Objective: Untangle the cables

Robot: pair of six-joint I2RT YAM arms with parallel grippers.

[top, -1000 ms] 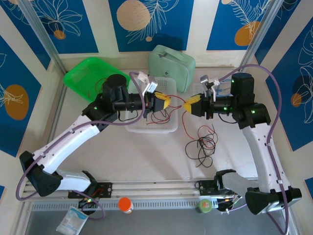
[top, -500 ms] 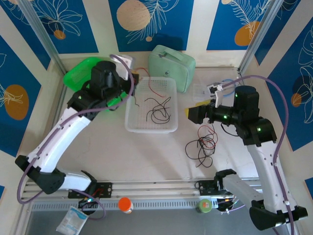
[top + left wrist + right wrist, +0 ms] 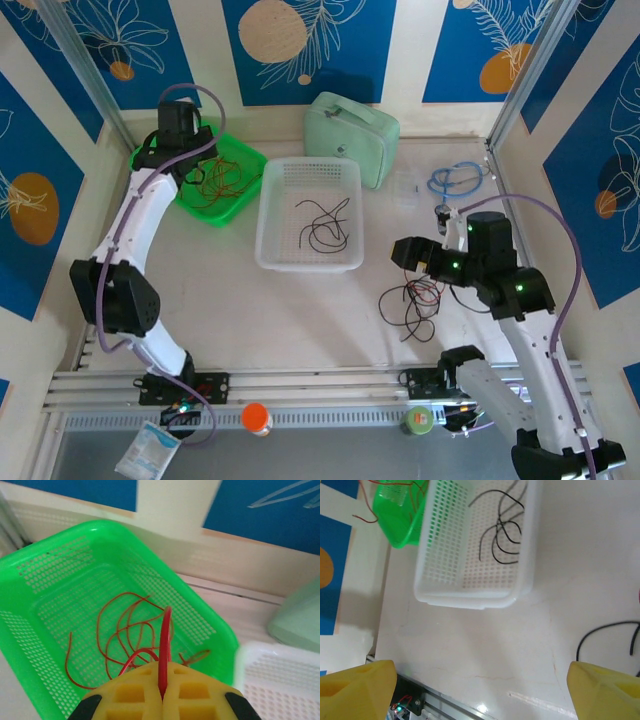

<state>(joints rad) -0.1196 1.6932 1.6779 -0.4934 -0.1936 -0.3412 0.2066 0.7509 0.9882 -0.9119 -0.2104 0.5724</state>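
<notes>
My left fingers (image 3: pixel 131 692) are pinched shut on a red wire (image 3: pixel 165 645) pointing down into the green basket (image 3: pixel 35 570), while my right fingers (image 3: pixel 355 685), spread wide and empty, hover nearer the tangle of cables (image 3: pixel 415 298) on the tabletop (image 3: pixel 300 310).

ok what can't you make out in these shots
top view: how strands cross in the wire tangle, too thin
right wrist view: most of that tangle, cut off by the right edge
left wrist view: the red wire, gripped end hidden between fingers of the left gripper
</notes>
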